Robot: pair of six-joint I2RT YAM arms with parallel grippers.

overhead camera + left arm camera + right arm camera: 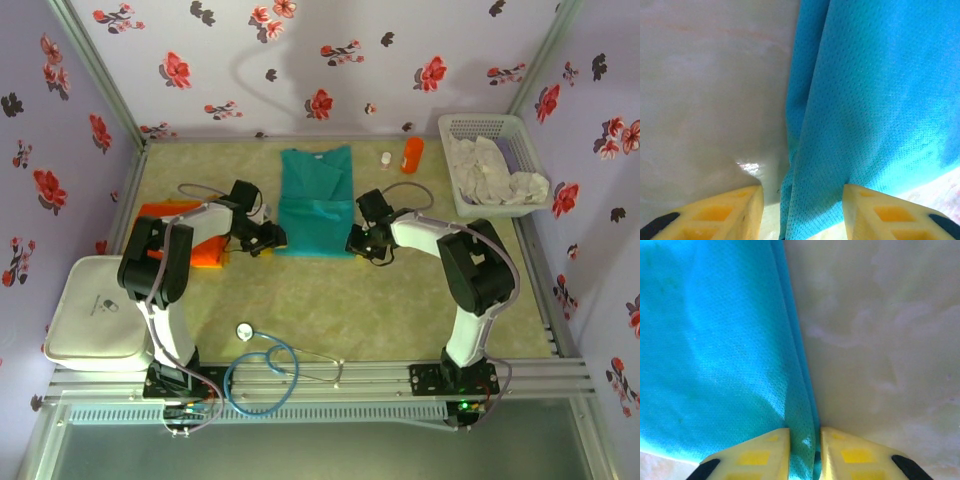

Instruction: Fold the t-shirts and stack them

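Observation:
The teal-green t-shirt (315,200) lies partly folded in the middle of the table, its near half doubled over. An orange t-shirt (165,212) lies at the left, partly under the left arm. My left gripper (272,240) is at the teal shirt's near left corner. In the left wrist view it (802,192) stands open, with the shirt's edge (875,100) lying loose between its yellow fingers. My right gripper (356,243) is at the near right corner. There it (805,435) is closing on the folded edge of the shirt (715,350).
A white basket (515,128) holding pale cloths stands at the back right. An orange bottle (412,155) and a small white bottle (386,159) stand to the right of the shirt's far end. A white lidded box (95,308) is at the near left, a stethoscope (262,365) by the arm bases.

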